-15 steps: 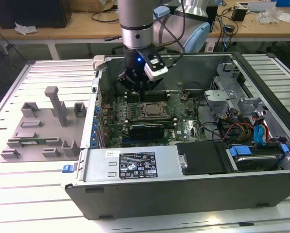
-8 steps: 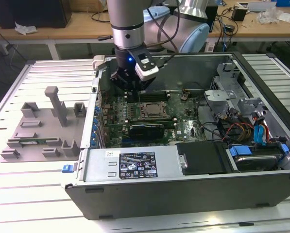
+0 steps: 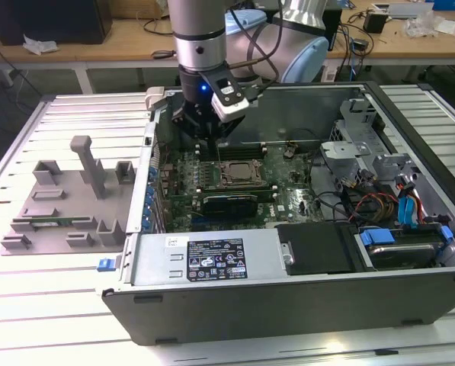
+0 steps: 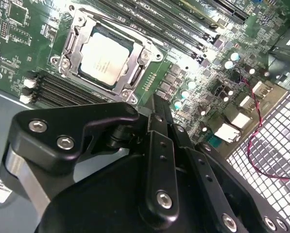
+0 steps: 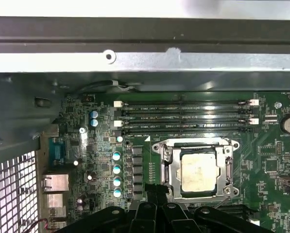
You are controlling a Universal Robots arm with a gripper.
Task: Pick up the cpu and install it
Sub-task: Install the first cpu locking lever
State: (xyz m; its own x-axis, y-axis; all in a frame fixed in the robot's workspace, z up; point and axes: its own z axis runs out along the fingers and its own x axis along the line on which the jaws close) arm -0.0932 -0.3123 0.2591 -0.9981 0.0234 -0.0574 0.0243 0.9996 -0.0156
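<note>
The cpu [image 5: 199,170] lies flat in the metal-framed socket [image 5: 166,167] near the middle of the motherboard [image 5: 271,165], just beside the memory slots [image 5: 183,116], inside the open computer case [image 3: 288,313]. The gripper [image 5: 155,190] hovers over the board at the socket's edge. Its fingertips are pressed together on nothing, clear of the chip.

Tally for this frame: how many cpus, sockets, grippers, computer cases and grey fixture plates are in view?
cpu: 1, lying in the socket
socket: 1
gripper: 1, beside the socket
computer case: 1
grey fixture plate: 1
Total: 5
</note>
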